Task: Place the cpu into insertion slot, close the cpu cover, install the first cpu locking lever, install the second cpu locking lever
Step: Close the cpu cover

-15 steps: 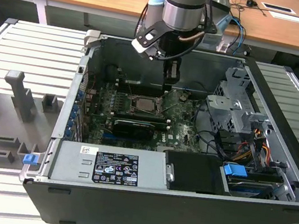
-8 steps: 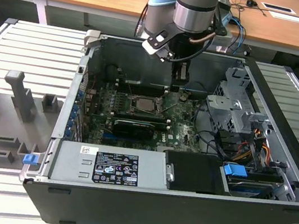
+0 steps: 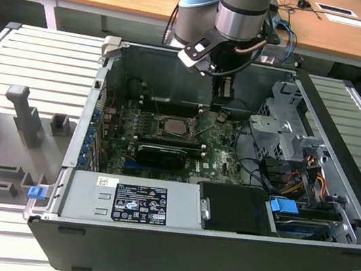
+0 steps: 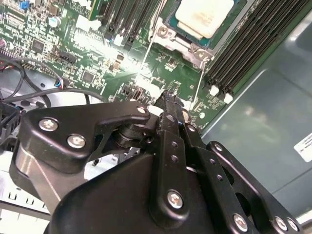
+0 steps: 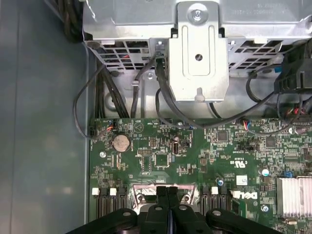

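cpu (image 4: 202,17) is seated in the insertion slot (image 4: 169,23); cpu cover (image 4: 183,43) looks closed, unconfirmed. Gripper (image 4: 168,97) is pinched together, nothing held, just beside it. 1st lever step is judged in hand; precise tip placement on locking lever (image 4: 199,84) is needed.

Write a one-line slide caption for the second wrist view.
Shut gripper poised over the green motherboard, close to the seated cpu.
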You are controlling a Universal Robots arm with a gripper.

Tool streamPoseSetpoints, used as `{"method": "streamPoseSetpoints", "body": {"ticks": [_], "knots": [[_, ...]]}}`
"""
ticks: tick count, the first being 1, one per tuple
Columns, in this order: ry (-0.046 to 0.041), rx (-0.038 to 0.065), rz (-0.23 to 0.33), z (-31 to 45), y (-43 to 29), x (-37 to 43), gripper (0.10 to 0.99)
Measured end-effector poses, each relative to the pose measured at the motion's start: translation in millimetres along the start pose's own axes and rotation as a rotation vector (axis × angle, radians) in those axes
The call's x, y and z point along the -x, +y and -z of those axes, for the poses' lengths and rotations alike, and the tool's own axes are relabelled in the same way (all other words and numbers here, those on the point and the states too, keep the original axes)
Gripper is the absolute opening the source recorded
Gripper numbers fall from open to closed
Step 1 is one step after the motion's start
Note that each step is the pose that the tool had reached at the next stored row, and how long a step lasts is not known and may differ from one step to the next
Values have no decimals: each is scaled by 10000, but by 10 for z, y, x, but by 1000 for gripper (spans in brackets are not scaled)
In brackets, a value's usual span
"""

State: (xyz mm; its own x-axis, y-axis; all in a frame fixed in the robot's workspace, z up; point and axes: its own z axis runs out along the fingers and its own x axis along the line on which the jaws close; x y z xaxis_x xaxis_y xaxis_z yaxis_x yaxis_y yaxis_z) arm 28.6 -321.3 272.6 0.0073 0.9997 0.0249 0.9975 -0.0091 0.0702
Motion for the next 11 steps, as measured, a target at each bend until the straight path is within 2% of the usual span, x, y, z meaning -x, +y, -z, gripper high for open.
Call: {"method": "streamPoseSetpoints", "body": {"ticks": [6, 11], "knots": [[1, 0, 9, -6, 68, 0, 106], [16, -7, 233, -32, 129, -1, 106]]}}
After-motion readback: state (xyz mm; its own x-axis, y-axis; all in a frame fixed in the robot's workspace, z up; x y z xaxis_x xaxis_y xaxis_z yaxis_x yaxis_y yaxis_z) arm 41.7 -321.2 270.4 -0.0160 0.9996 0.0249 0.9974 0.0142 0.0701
